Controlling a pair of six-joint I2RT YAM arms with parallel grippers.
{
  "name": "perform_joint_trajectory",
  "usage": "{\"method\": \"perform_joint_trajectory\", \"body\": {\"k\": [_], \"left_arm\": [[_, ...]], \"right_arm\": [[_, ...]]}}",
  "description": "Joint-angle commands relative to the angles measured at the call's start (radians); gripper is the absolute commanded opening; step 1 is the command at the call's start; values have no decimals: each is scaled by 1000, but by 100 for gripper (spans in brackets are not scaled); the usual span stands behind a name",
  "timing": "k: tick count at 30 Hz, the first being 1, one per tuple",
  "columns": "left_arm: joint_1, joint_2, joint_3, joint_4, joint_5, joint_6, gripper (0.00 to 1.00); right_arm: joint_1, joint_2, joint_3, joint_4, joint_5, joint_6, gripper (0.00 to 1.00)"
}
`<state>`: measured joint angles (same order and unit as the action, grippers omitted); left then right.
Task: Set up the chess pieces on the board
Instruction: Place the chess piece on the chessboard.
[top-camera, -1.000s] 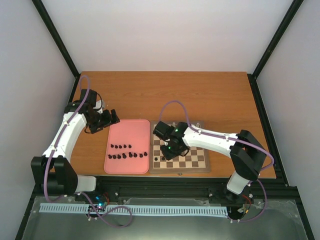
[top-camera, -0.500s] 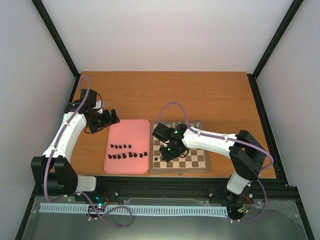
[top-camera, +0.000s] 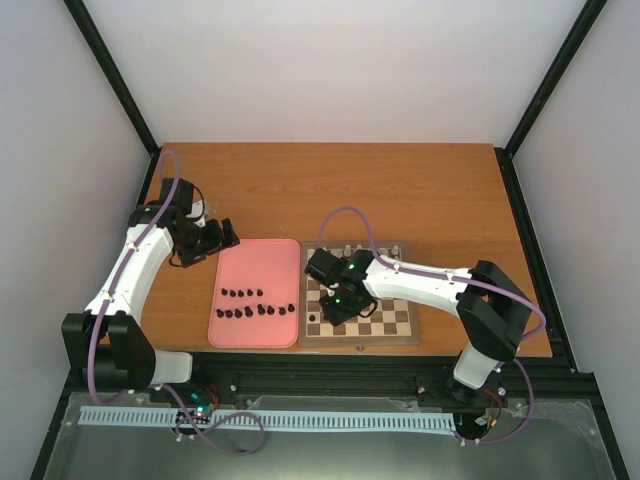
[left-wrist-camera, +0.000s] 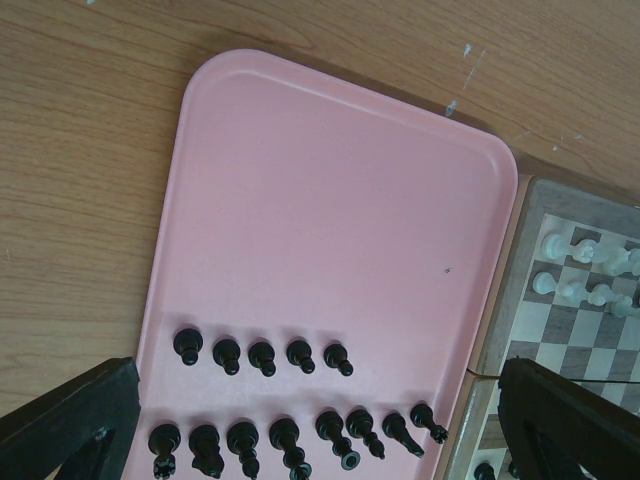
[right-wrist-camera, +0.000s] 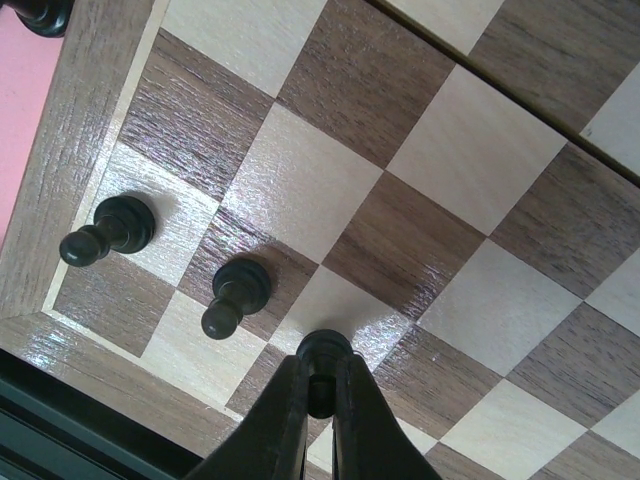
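**Right pincer clamped on a black piece over the board's near-left corner**

I saw the right gripper (right-wrist-camera: 322, 388) pressed together on the held piece (right-wrist-camera: 324, 348), a small black one pinched between its fingertips. It hung over a light square in the near rows of the board (right-wrist-camera: 470, 160). I could not tell whether its base touched the wood.

Two more of the chess pieces (right-wrist-camera: 112, 230) stood upright on the board just beside it. One was on a light square by the left border and the other (right-wrist-camera: 236, 294) was on the dark square directly next to it. From the top camera, the right gripper (top-camera: 335, 305) sat low over the left side of the board (top-camera: 400, 335).

The left gripper (top-camera: 225, 236) hovered above the far-left corner of the pink tray (top-camera: 255, 262) with its fingers (left-wrist-camera: 70, 425) spread wide and gripping nothing. The tray (left-wrist-camera: 330, 200) lay touching the board's left edge. On it I counted the other black pieces in two rows, five in one (left-wrist-camera: 262, 356) and eight in the other (left-wrist-camera: 288, 440).

White pieces (left-wrist-camera: 580, 270) stood along the board's far side.
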<state>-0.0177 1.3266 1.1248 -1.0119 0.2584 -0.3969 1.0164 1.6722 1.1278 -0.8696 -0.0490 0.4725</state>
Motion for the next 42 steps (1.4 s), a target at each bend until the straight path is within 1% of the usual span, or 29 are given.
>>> {"method": "perform_joint_trajectory", "body": {"k": [1,22,29,34,36,42], "left_arm": [[5,-12,8,8,4,-11,100],[4,-6,16,8,12,-11,100],[4,-1,17,9,9,-11,100],[4,1,15,10,6,-10,100],[4,3,16,12,4,-11,100],[4,5,11,13,5,-10,100]], "right_arm": [[8,14,-3,11,-2,11,4],[8,44,17,5,30,7,9],[9,36,21,1,38,3,22],[9,25,41,-22,50,0,24],[9,17,57,-36,56,-4,26],[8,-26,139,-122,100,-10,31]]}}
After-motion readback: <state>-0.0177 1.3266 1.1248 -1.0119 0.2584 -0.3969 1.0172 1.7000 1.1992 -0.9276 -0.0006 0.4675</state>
